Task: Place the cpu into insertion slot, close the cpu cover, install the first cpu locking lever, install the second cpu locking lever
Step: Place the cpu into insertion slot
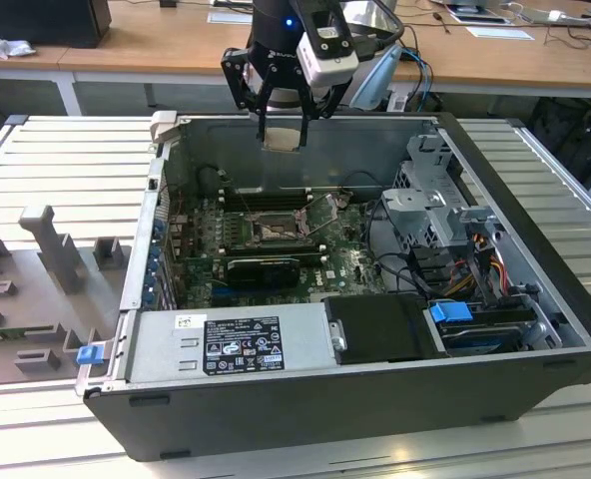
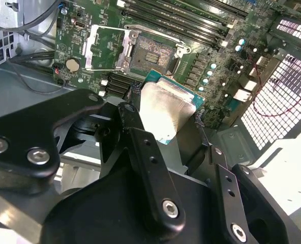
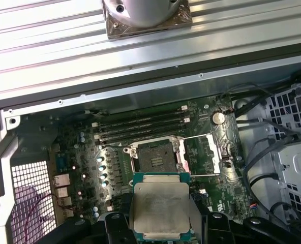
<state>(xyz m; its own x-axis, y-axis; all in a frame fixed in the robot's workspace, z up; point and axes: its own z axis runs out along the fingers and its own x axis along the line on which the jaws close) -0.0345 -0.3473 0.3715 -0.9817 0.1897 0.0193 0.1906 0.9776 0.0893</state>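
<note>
The gripper [image 1: 281,130] pinches the cpu [image 3: 160,207] between its fingers, high over the far side of the open computer case [image 1: 325,409]. Below, the insertion slot [image 3: 154,155] lies bare, with the cpu cover [image 3: 201,155] swung open just beside it

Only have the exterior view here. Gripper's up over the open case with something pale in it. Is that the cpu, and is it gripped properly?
Observer: Yes. In both wrist views the gripper clamps the cpu by two opposite edges, with the metal face showing.
Operator: Anything in the slot?
Observer: No. In the first wrist view the insertion slot is bare, with its contact field exposed. The cpu is clear of it.
Operator: Cover?
Observer: The cpu cover is swung open, off to the side of the slot, so it doesn't block the opening.
</note>
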